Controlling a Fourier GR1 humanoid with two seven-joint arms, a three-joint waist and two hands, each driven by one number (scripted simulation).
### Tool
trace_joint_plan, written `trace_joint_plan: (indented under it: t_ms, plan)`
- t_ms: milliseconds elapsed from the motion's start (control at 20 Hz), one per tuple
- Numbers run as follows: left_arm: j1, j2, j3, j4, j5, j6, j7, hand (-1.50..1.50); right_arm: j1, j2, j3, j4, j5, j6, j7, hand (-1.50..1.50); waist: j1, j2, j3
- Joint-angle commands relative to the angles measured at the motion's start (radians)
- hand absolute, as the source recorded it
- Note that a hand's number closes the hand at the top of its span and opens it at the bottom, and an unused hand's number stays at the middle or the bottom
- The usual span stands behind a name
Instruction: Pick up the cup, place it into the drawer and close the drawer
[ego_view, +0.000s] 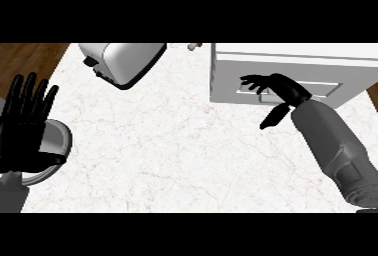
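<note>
A white drawer unit (244, 65) stands at the back right of the marble counter (177, 145). Its front faces me, and a recessed handle (325, 91) shows on it. My right hand (284, 90) lies against this front with its fingers spread toward the left and its thumb hanging down; it holds nothing. The drawer front looks flush with the unit. I see no cup that I can name with certainty. My left hand (26, 125) rests open at the left edge with its fingers up.
A white toaster (122, 62) lies tilted at the back left. A grey round vessel with a white rim (57, 142) sits partly hidden behind my left hand. A small beige thing (194, 45) shows at the back edge. Wooden floor (29, 57) lies beyond the counter's left side.
</note>
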Motion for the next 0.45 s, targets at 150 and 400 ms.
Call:
trace_joint_plan:
  t_ms: [150,400]
  plan:
    - [-0.022,-0.020,-0.014,0.014,-0.022,-0.007,-0.005,-1.50,-0.114,-0.094,-0.042,0.105,0.002,0.005,0.076,-1.50,0.031,0.036,0.005]
    - [-0.027,-0.035,-0.023,0.021,-0.052,0.022,-0.008,-1.50,-0.086,-0.094,-0.048,0.131,-0.008,-0.014,0.029,-1.50,0.031,0.037,0.006]
